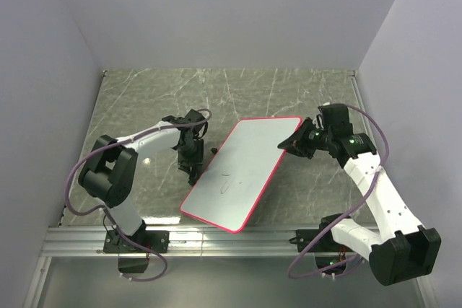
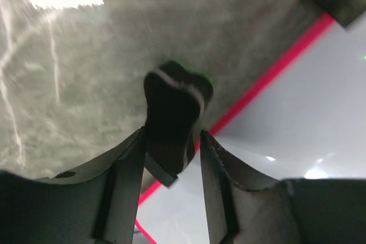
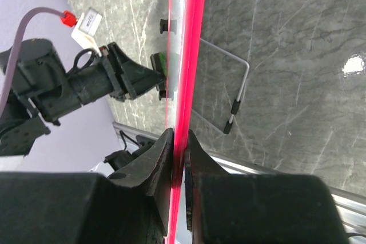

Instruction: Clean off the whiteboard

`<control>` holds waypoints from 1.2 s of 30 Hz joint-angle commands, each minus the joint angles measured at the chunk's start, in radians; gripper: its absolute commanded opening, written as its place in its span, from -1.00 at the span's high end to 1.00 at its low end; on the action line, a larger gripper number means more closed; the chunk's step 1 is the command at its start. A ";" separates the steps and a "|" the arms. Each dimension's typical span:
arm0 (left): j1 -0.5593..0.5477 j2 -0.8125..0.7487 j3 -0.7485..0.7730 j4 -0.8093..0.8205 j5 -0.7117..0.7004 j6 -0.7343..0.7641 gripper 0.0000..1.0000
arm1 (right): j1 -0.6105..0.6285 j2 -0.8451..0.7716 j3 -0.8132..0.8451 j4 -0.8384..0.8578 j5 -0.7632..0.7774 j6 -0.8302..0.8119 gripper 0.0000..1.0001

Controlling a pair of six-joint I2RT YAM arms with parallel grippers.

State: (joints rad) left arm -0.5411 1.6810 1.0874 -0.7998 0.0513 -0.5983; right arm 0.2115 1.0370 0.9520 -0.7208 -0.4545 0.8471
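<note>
The whiteboard (image 1: 242, 171) lies slantwise in the middle of the marbled surface (image 1: 144, 99), between my two arms. A faint dark mark shows near its centre, too small to read.

My right end effector (image 3: 179, 141) is clamped on the board's red-pink rim at its far right edge. From that wrist I see the board only edge-on, as a thin red strip running away from my fingers, so its white face is hidden there. A bent wire stand (image 3: 243, 84) shows beside that strip. I cannot tell whether it is joined to the board, or whether the board lies flat or is tipped up.

My left end effector (image 2: 171, 141) sits just off the board's left edge and is closing around the eraser (image 2: 171, 107). The eraser is blurred and reads mostly as a dark block with a pale line and a sliver of green at its tip. It points at the surface just beside the rim; I cannot tell whether it touches anything.
</note>
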 commanded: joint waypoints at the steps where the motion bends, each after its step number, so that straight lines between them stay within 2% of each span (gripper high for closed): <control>1: 0.036 0.031 0.031 0.054 -0.001 0.032 0.07 | 0.008 0.014 0.045 0.006 0.034 -0.086 1.00; 8: 0.141 0.036 0.025 0.070 0.064 0.061 0.35 | 0.006 0.034 0.048 0.000 0.036 -0.097 1.00; 13: 0.300 -0.045 0.025 0.021 0.120 0.103 0.18 | 0.008 0.049 0.056 -0.002 0.033 -0.103 1.00; 14: 0.326 -0.058 0.026 0.011 0.131 0.110 0.10 | 0.006 0.052 0.059 -0.002 0.033 -0.106 1.00; 15: 0.370 -0.067 0.028 0.001 0.151 0.118 -0.16 | 0.006 0.054 0.062 0.000 0.033 -0.108 1.00; 17: 0.401 -0.089 0.034 -0.033 0.151 0.140 -0.47 | 0.006 0.063 0.065 0.000 0.034 -0.115 1.00; 18: 0.424 -0.092 0.037 -0.044 0.148 0.149 -0.96 | 0.008 0.064 0.067 0.000 0.034 -0.117 1.00; 19: 0.434 -0.098 0.042 -0.055 0.141 0.155 -0.99 | 0.006 0.066 0.068 0.001 0.033 -0.118 1.00; 24: 0.522 -0.135 0.043 -0.091 0.087 0.163 -0.99 | 0.006 0.084 0.071 0.012 0.027 -0.123 1.00; 28: 0.527 -0.164 0.034 -0.079 0.106 0.152 -0.97 | 0.008 0.092 0.071 0.024 0.020 -0.123 1.00; 29: 0.526 -0.161 0.029 -0.076 0.114 0.147 -0.93 | 0.008 0.095 0.070 0.026 0.020 -0.125 1.00; 33: 0.474 -0.144 0.002 -0.036 0.113 0.141 -0.57 | 0.005 0.101 0.064 0.041 0.011 -0.126 1.00; 36: 0.425 -0.135 -0.009 -0.007 0.088 0.131 -0.52 | 0.008 0.101 0.059 0.044 0.008 -0.129 1.00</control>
State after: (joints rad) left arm -0.0700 1.5547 1.0859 -0.8402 0.1505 -0.4648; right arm 0.2096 1.1301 0.9951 -0.6849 -0.4686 0.8112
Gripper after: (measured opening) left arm 0.768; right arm 0.157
